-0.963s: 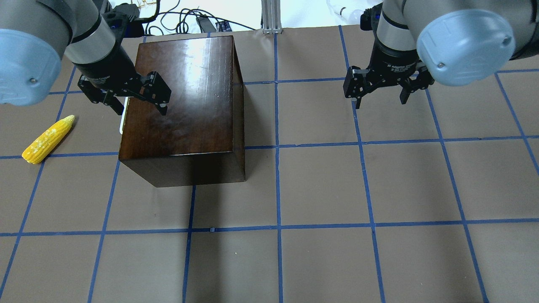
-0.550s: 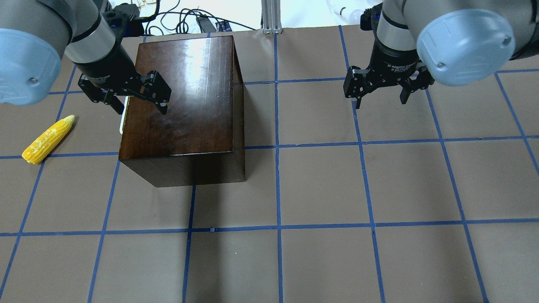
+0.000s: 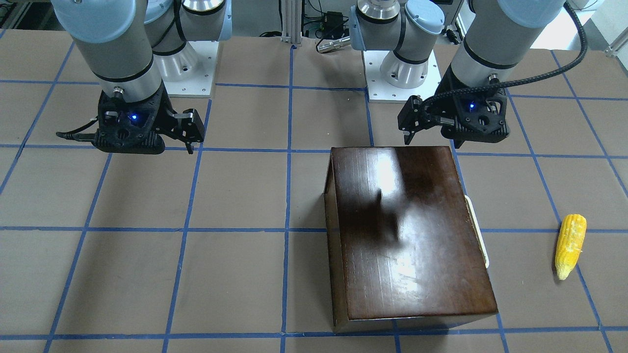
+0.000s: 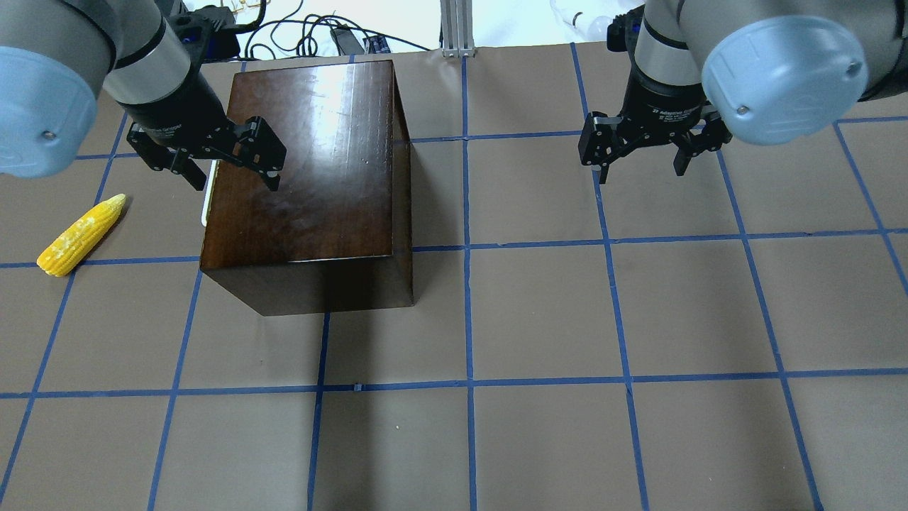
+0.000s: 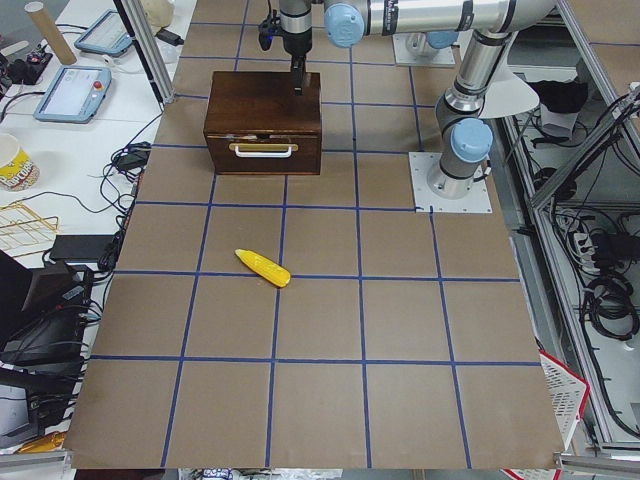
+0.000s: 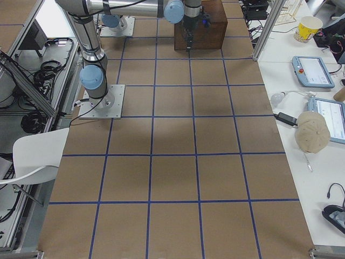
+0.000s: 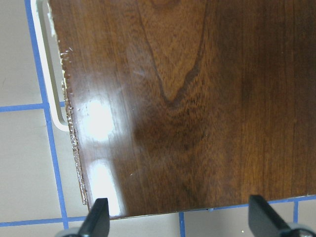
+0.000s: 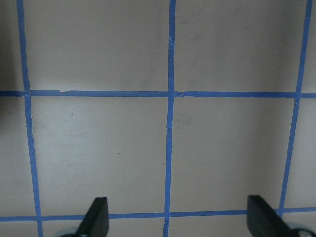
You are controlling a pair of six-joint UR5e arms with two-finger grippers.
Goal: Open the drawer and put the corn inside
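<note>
The glossy dark-brown box stands on the table with its drawer shut. The drawer's cream handle faces the robot's left and also shows in the exterior left view and the left wrist view. The yellow corn lies on the table to the left of the box, apart from it. My left gripper is open and empty above the box top's handle-side edge. My right gripper is open and empty over bare table, far right of the box.
The table is brown paper with a grid of blue tape lines. Cables and gear lie past its far edge. The two arm bases stand at the robot's side of the table.
My left gripper has stayed in place above the box edge. The right arm, box and corn have not moved.
</note>
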